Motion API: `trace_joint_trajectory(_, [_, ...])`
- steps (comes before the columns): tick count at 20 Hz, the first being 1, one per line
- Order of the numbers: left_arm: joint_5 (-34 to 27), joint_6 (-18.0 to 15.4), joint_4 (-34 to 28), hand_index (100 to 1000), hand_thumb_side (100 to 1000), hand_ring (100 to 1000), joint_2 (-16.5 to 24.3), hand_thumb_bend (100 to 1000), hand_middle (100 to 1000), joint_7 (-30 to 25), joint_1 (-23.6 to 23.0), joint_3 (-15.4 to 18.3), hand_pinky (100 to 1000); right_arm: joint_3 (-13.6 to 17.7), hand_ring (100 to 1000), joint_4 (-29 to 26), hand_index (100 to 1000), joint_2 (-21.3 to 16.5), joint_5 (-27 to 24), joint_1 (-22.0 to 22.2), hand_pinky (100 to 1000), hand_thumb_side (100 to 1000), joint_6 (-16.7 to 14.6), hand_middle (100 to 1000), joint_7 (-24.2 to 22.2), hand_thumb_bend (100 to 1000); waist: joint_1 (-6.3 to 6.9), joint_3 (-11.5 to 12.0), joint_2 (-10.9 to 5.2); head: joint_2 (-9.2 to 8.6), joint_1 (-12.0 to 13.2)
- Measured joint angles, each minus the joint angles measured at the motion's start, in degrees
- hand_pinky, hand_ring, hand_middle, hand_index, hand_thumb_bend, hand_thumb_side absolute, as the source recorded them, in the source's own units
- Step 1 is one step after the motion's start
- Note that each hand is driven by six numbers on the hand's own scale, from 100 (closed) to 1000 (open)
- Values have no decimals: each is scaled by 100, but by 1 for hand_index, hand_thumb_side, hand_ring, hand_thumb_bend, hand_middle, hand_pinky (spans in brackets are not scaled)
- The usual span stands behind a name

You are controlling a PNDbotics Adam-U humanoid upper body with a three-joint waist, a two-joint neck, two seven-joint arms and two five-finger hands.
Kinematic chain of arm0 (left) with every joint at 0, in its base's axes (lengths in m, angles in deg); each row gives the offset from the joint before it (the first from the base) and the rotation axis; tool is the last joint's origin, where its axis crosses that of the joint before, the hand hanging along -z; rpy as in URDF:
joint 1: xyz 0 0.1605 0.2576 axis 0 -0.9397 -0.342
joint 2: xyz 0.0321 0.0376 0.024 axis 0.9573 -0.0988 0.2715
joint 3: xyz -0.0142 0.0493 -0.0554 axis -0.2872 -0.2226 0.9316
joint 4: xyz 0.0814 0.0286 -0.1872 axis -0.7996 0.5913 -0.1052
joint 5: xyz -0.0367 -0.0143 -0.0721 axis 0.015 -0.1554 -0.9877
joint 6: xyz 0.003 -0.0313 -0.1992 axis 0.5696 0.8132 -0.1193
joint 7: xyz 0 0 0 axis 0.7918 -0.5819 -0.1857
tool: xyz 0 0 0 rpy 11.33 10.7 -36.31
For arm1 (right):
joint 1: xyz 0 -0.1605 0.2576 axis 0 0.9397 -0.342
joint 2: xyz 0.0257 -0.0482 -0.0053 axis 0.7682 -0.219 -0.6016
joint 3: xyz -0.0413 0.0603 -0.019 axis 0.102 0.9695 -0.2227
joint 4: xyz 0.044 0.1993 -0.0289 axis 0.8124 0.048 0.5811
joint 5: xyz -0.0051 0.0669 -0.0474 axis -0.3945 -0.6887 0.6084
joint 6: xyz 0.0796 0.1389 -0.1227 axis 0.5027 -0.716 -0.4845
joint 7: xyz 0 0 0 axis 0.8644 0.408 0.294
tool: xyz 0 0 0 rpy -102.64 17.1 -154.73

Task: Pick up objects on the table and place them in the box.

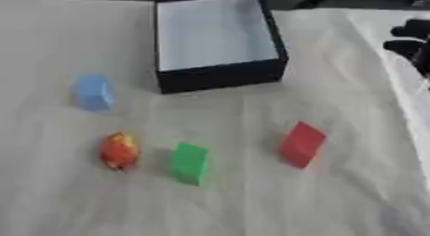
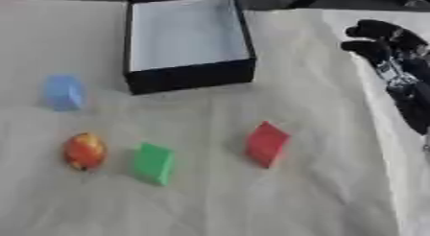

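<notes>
While the robot's right hand [image 2: 382,41] hangs over the far right edge of the desk [image 1: 252,201], well apart from every object, four small things lie untouched on the pale cloth that covers the surface. That hand is black, with its fingers curled loosely inward and nothing held in them; the silver and black forearm runs down the right border behind it. At the far middle of the desk stands an open box [image 1: 220,76] with dark navy walls and a pale blue-white floor, and nothing shows inside it. Near the box's left front corner, a little apart, sits a light blue block [image 1: 92,92]. Closer to the viewer, three things form a loose row: a rounded red and orange object with yellow patches [image 1: 119,150] on the left, a green block [image 1: 191,163] just beside it, and a red block [image 1: 302,144] further right, lying turned at an angle. The left hand does not appear in either view
</notes>
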Motion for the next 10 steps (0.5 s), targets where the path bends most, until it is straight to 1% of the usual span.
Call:
trace_joint_trajectory(6, [0,0,0,799,602,928,0,100,681,1,0,0,932,0,847,7,870,0,1,-1,1000,511,-25,836,-30,100,0,7,0,0,-25])
trace_joint_trajectory(8, [0,-3,0,799,602,928,0,100,681,6,0,2,932,-6,849,-14,874,-14,-6,-1,1000,491,-63,847,-125,100,0,2,0,0,-39])
trace_joint_trajectory(10, [0,-7,0,799,601,928,0,100,681,12,0,4,932,-39,845,-49,877,-111,-9,20,1000,468,-186,849,-303,100,0,-20,0,3,-54])
